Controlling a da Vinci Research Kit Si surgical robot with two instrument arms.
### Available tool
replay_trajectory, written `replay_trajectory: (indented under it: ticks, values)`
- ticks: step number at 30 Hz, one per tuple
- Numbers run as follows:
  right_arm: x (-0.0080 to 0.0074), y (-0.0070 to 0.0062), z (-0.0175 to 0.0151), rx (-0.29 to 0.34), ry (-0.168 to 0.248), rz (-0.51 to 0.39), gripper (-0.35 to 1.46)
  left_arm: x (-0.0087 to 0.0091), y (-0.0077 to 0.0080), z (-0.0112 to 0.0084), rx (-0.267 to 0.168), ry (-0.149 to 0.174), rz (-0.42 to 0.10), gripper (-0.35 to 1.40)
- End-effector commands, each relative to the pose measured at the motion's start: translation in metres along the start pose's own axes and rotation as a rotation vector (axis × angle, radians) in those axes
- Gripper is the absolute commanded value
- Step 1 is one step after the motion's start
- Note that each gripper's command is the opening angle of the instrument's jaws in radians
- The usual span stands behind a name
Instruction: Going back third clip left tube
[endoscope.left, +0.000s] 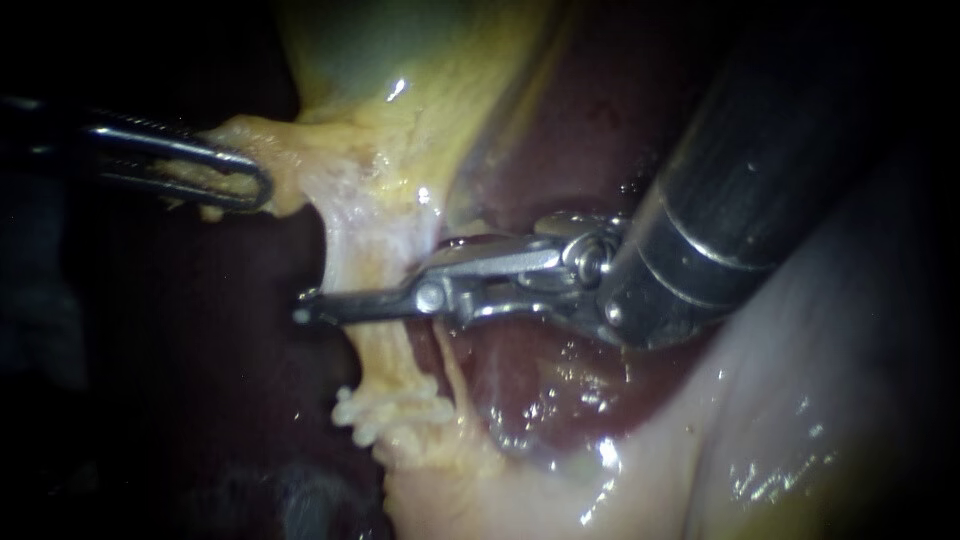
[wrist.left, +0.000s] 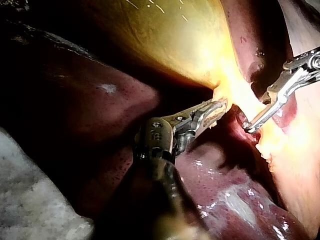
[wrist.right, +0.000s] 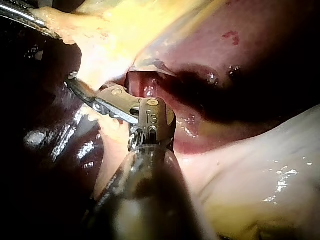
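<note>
Right instrument's tool (endoscope.left: 300, 312): laid across the left tube (endoscope.left: 365, 250); clamped or free, cannot tell; no clip visible.
Left instrument's tool (endoscope.left: 225, 182): clamped on yellow tissue (endoscope.left: 300, 150) beneath the gallbladder (endoscope.left: 400, 50), likely to keep the tube stretched and exposed.

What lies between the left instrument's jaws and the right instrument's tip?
A stretched band of pale yellow-white tissue, gripped by the left instrument, runs down to the right instrument; endoscope view.
</note>
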Motion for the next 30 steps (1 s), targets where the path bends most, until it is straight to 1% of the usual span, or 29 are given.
replay_trajectory:
  ticks: [1, 4, 6, 8, 9, 10, 11, 12, 15, 17, 21, 23, 25, 26, 27, 30]
  values:
    - [0.0000, 0.0000, 0.0000, 0.000, 0.000, 0.000, -0.35, 0.0000, 0.0000, 0.0000, 0.000, 0.000, 0.000, -0.35]
    - [0.0000, 0.0000, 0.0000, 0.007, -0.006, 0.000, -0.35, 0.0000, 0.0000, 0.0000, 0.000, 0.000, 0.000, -0.35]
    - [0.0000, 0.0001, 0.0000, 0.017, -0.018, 0.006, -0.35, 0.0000, 0.0000, 0.0000, 0.000, 0.000, 0.000, -0.35]
    - [0.0000, 0.0002, 0.0000, 0.025, -0.014, -0.071, -0.35, 0.0000, 0.0000, 0.0000, 0.000, 0.000, 0.000, -0.35]
    - [0.0000, 0.0002, 0.0001, 0.025, -0.014, -0.095, -0.22, 0.0000, 0.0000, 0.0000, 0.000, 0.000, 0.000, -0.35]
    - [0.0000, 0.0002, 0.0002, 0.025, -0.014, -0.101, -0.05, 0.0000, 0.0000, 0.0000, 0.000, 0.000, 0.000, -0.35]
    - [0.0001, 0.0003, 0.0003, 0.026, -0.011, -0.106, 0.20, 0.0000, 0.0000, 0.0000, 0.000, 0.000, 0.000, -0.35]
    - [0.0002, 0.0004, 0.0004, 0.025, -0.006, -0.118, 0.31, 0.0000, 0.0000, 0.0000, 0.000, 0.000, 0.000, -0.35]
    - [0.0002, 0.0006, 0.0007, 0.035, 0.011, -0.125, 0.43, 0.0000, 0.0000, 0.0000, 0.000, 0.000, 0.000, -0.35]
    - [0.0001, 0.0008, 0.0010, 0.047, 0.028, -0.132, 0.46, 0.0000, 0.0000, 0.0000, 0.000, 0.000, 0.000, -0.35]
    - [-0.0001, 0.0010, 0.0015, 0.047, 0.030, -0.164, 0.49, 0.0000, 0.0000, 0.0000, 0.000, 0.000, 0.000, -0.35]
    - [-0.0002, 0.0012, 0.0017, 0.045, 0.030, -0.207, 0.49, 0.0000, 0.0000, 0.0000, 0.000, 0.000, 0.000, -0.35]
    - [-0.0004, 0.0016, 0.0018, 0.040, 0.031, -0.268, 0.48, 0.0000, 0.0000, 0.0000, 0.000, 0.000, 0.000, -0.35]
    - [-0.0006, 0.0018, 0.0019, 0.040, 0.031, -0.281, 0.48, 0.0000, 0.0000, 0.0000, 0.000, 0.000, 0.000, -0.35]
    - [-0.0007, 0.0021, 0.0019, 0.031, 0.035, -0.318, 0.48, 0.0000, 0.0000, 0.0000, 0.000, 0.000, 0.000, -0.35]
    - [-0.0009, 0.0030, 0.0018, 0.001, 0.052, -0.391, 0.49, -0.0001, 0.0000, 0.0000, 0.000, 0.000, 0.000, -0.35]
